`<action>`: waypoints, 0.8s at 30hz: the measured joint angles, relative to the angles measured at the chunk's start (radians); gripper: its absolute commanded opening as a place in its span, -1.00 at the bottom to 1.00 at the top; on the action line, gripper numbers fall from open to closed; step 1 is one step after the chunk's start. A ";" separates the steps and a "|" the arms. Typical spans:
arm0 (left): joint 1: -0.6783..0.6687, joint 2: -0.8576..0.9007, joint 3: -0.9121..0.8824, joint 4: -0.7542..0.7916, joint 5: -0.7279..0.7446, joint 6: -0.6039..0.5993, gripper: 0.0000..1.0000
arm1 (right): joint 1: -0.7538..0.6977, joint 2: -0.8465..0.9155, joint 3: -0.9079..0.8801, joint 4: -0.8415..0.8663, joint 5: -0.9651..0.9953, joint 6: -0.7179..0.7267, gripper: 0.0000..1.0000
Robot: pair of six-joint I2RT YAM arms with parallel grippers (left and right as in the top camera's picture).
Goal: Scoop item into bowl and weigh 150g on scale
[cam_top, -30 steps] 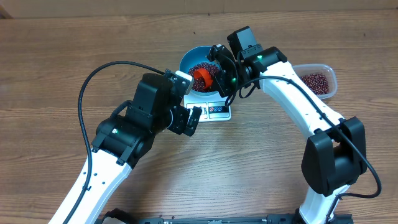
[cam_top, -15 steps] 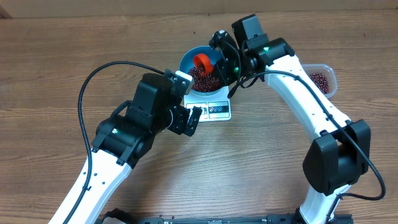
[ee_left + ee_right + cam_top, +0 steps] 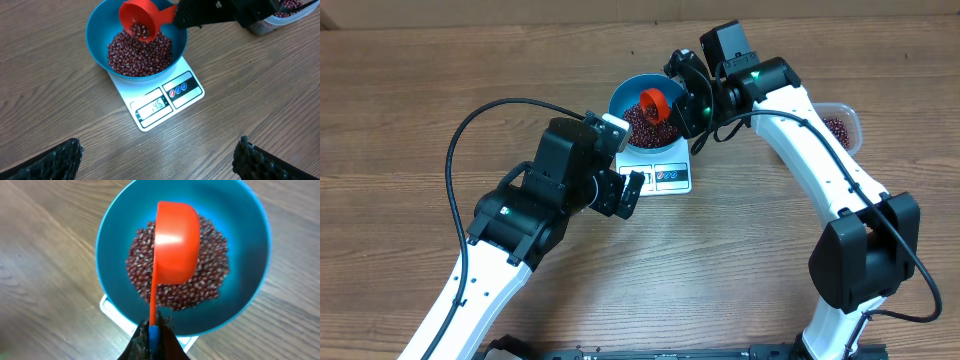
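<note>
The blue bowl (image 3: 619, 101) stands on the white scale (image 3: 668, 178) and holds a heap of dark red beans (image 3: 641, 123). My right gripper (image 3: 682, 100) is shut on the thin handle of a red scoop (image 3: 654, 103). The scoop is tipped over the bowl's far side, and a few beans (image 3: 140, 30) still lie in its cup (image 3: 142, 20). From the right wrist I see the scoop's smooth back (image 3: 175, 240) above the beans (image 3: 212, 280), with the gripper (image 3: 155, 330) pinching the handle. My left gripper (image 3: 159, 150) hangs open over bare wood in front of the scale (image 3: 167, 102).
A clear plastic tub (image 3: 842, 126) with more beans sits at the right, partly behind my right arm. The left arm (image 3: 535, 205) reaches in from the front left, its cable arching over the table. The scale's display (image 3: 156, 106) is lit.
The right gripper has lifted the scoop from the beans toward the bowl's far rim and tipped it. The left arm has not moved.
</note>
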State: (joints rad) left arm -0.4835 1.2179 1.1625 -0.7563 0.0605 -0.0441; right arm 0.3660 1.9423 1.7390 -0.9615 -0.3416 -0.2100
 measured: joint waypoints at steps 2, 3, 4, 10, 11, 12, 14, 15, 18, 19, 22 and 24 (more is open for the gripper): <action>0.000 0.000 0.000 0.000 0.000 0.000 0.99 | 0.000 0.000 0.000 0.008 0.009 0.000 -0.93; 0.000 0.000 0.000 0.000 0.000 0.000 0.99 | -0.001 0.000 0.000 0.006 0.007 0.000 -0.93; 0.000 0.000 0.000 0.000 0.000 0.000 0.99 | -0.001 0.000 0.000 0.006 0.006 0.000 -0.93; 0.000 0.000 0.000 0.000 0.000 0.000 0.99 | -0.002 0.000 0.000 0.019 0.033 0.000 -0.93; 0.000 0.000 0.000 0.000 0.000 0.000 0.99 | -0.003 0.000 0.000 0.019 0.033 0.000 -0.93; 0.000 0.000 0.000 0.000 0.000 0.000 0.99 | -0.003 0.000 0.000 0.018 0.035 -0.001 -0.93; 0.000 0.000 0.000 0.000 0.000 0.000 0.99 | -0.004 0.000 0.000 0.019 0.058 -0.006 -0.93; 0.000 0.000 0.000 0.000 0.000 0.000 0.99 | -0.004 0.000 0.000 0.021 0.066 -0.005 -0.93; 0.000 0.000 0.000 0.000 0.000 0.000 0.99 | -0.005 0.000 0.000 0.029 0.060 -0.003 -0.93; 0.000 0.000 0.000 0.000 0.000 0.000 0.99 | -0.005 0.000 0.000 0.024 0.061 -0.009 -0.93; 0.000 0.000 0.000 -0.001 0.000 0.000 0.99 | -0.005 0.000 0.000 0.024 0.076 -0.012 -0.93; 0.000 0.000 0.000 -0.002 0.000 0.000 0.99 | -0.006 0.000 0.000 0.037 0.064 -0.011 -0.93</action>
State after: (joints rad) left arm -0.4835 1.2179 1.1625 -0.7582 0.0605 -0.0441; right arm 0.3603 1.9423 1.7390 -0.9249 -0.2779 -0.2207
